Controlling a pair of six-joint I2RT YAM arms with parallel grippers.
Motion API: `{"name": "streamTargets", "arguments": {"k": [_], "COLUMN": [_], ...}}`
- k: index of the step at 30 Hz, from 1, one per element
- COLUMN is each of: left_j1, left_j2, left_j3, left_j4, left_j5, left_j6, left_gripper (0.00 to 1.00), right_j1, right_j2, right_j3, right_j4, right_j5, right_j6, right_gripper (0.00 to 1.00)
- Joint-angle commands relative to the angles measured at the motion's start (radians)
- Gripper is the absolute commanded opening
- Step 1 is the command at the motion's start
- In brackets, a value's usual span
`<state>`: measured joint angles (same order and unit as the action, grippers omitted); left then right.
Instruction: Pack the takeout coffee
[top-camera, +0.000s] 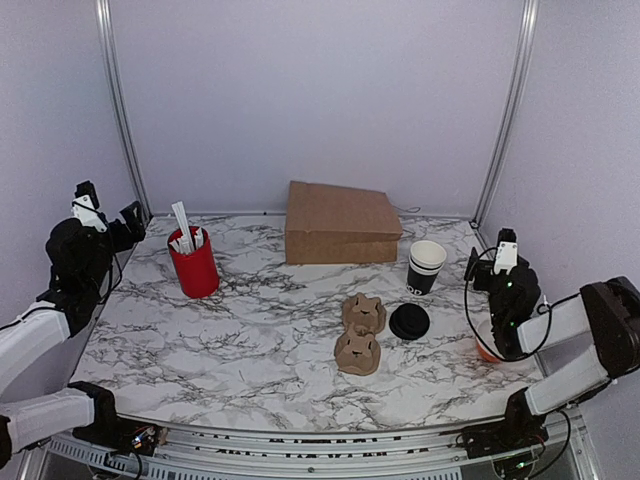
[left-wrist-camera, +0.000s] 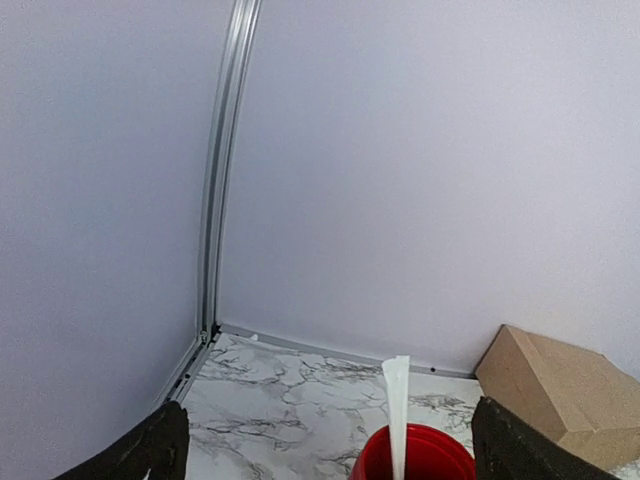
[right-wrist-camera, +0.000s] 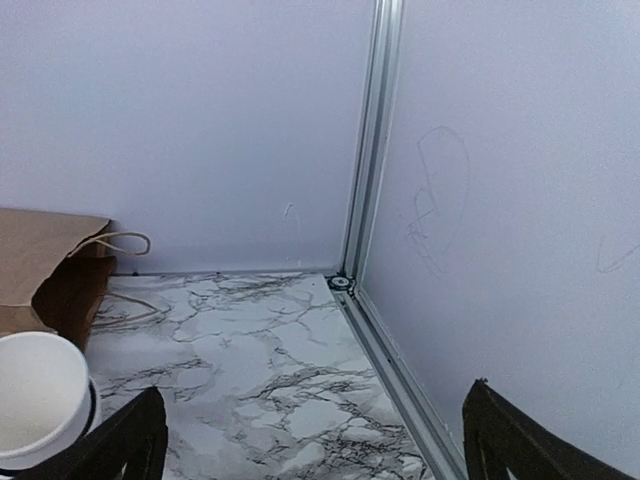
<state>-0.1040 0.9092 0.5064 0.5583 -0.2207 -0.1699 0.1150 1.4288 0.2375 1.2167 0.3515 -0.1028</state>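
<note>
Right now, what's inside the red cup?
A few white sticks stand in the red cup, poking above its rim. Its wall hides their lower ends and anything underneath.

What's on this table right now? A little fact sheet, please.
Surface: marbled white tabletop
Cups: stack of black paper cups, white rims, upright, unlidded
Lid: round black plastic lid, lying beside cups
Bag: brown paper bag, lying flat, rear
Carrier: one brown cardboard two-cup carrier, centre
Holder: red cup holding white sticks, left
Arms: left gripper, right gripper both open, empty
</note>
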Motion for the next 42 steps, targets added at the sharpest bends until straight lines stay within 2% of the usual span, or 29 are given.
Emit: {"name": "streamTargets", "arguments": {"k": [1, 5, 9, 14, 17, 21, 25, 29, 33, 36, 42], "left_j1": [-0.091, -0.225, -0.327, -0.53, -0.624, -0.628, -0.626, -0.623, -0.614, -0.613, -0.606], "left_j2": [-0.092, -0.128, -0.097, -0.04, 0.015, 0.081, 0.118, 0.116, 0.151, 0.208, 0.267], "left_j3": [0.061, 0.13, 0.219, 0.328, 0.385, 0.451, 0.51, 0.511, 0.519, 0.561, 0.611], "left_j4": [-0.33, -0.473, -0.594, -0.636, -0.65, -0.683, -0.688, -0.683, -0.669, -0.713, -0.771], "left_j5": [0.055, 0.016, 0.085, 0.032, 0.021, 0.025, 0.091, -0.027, -0.03, -0.045, 0.041], "left_j6": [-0.033, -0.022, -0.045, -0.02, -0.011, -0.115, -0.111, -0.208, -0.211, -0.223, -0.24], "left_gripper": [0.99, 0.99, 0.99, 0.99, 0.99, 0.99, 0.99, 0.99, 0.99, 0.99, 0.99], "right_j1": [0.083, 0.12, 0.19, 0.427, 0.484, 0.483, 0.468, 0.403, 0.301, 0.289, 0.254], "right_j2": [-0.179, -0.322, -0.333, -0.303, -0.273, -0.257, -0.265, -0.252, -0.235, -0.224, -0.199], "right_j3": [0.068, 0.197, 0.388, 0.559, 0.665, 0.752, 0.789, 0.821, 0.808, 0.796, 0.801], "right_j4": [-0.188, -0.491, -0.819, -0.978, -1.12, -1.265, -1.359, -1.45, -1.484, -1.487, -1.508], "right_j5": [0.052, 0.016, 0.056, 0.216, 0.21, 0.064, 0.059, -0.03, -0.134, -0.1, -0.06], "right_j6": [-0.033, 0.093, 0.137, 0.034, 0.094, 0.184, 0.242, 0.32, 0.405, 0.409, 0.448], "right_gripper": [1.0, 1.0, 1.0, 1.0, 1.0, 1.0, 1.0, 1.0, 1.0, 0.98, 0.94]}}
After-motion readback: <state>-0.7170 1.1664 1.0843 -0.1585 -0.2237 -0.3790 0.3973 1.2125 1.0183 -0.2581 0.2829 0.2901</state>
